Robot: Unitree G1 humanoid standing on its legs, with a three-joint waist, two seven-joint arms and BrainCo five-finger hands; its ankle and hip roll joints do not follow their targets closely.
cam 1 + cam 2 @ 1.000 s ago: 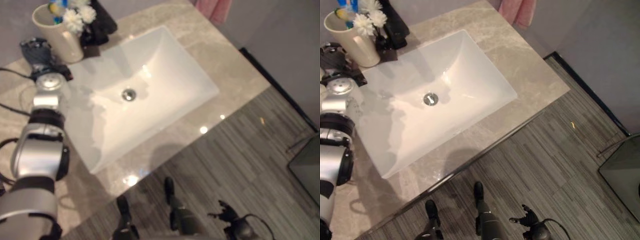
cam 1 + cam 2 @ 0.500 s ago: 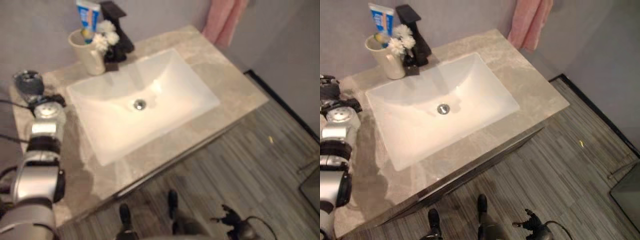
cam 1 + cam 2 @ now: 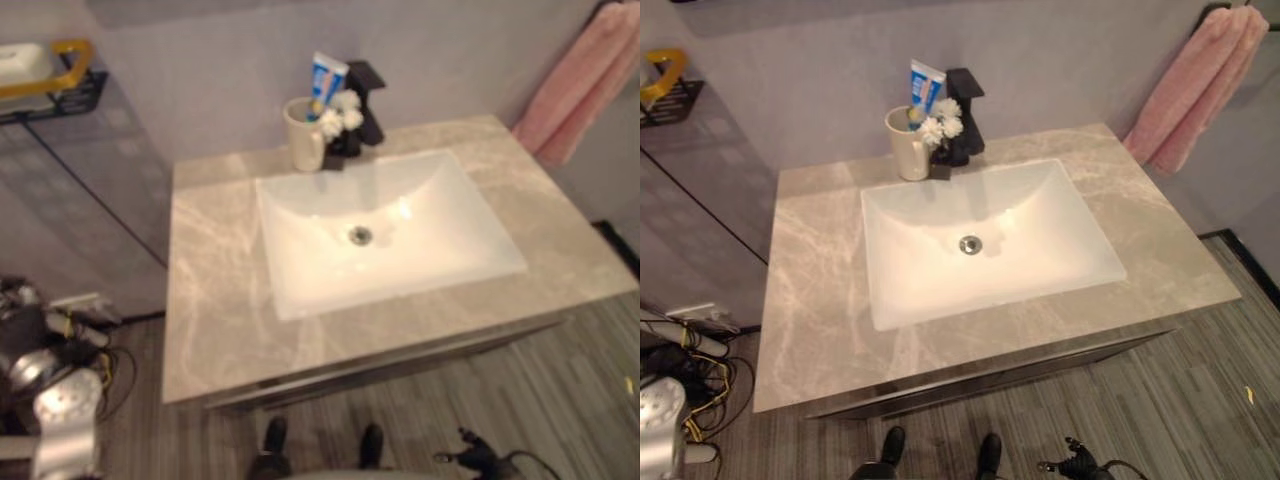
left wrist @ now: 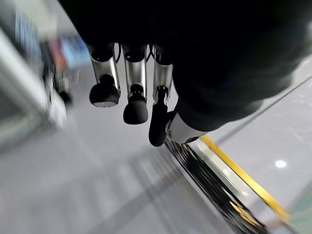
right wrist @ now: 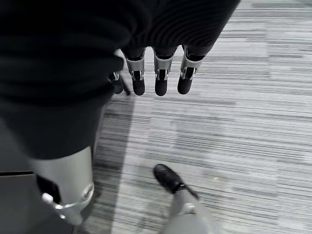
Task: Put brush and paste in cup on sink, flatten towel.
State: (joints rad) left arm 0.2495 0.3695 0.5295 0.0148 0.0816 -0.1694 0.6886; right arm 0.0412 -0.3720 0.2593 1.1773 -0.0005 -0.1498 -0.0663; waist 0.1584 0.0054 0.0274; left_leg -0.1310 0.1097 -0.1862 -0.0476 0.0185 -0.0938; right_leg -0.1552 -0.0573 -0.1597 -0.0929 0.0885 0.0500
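A cream cup [image 3: 905,145] stands at the back of the marble counter [image 3: 820,300], left of the black faucet [image 3: 965,110]. A blue and white toothpaste tube [image 3: 923,85] sticks up out of the cup. A pink towel [image 3: 1190,90] hangs bunched on the wall at the right. My left hand [image 4: 135,87] is held out with nearly closed fingers and holds nothing, away from the counter. Over the striped floor, my right hand [image 5: 161,78] hangs open and empty.
A white rectangular basin [image 3: 980,240] fills the middle of the counter. White flowers [image 3: 940,125] sit between cup and faucet. A yellow-rimmed wire shelf [image 3: 60,65] hangs on a glass panel at the left. Cables [image 3: 690,350] lie on the floor below it.
The camera has drawn back and risen, so the whole counter and the towel now show. My left arm has come off the counter's left end and is held out beside it.
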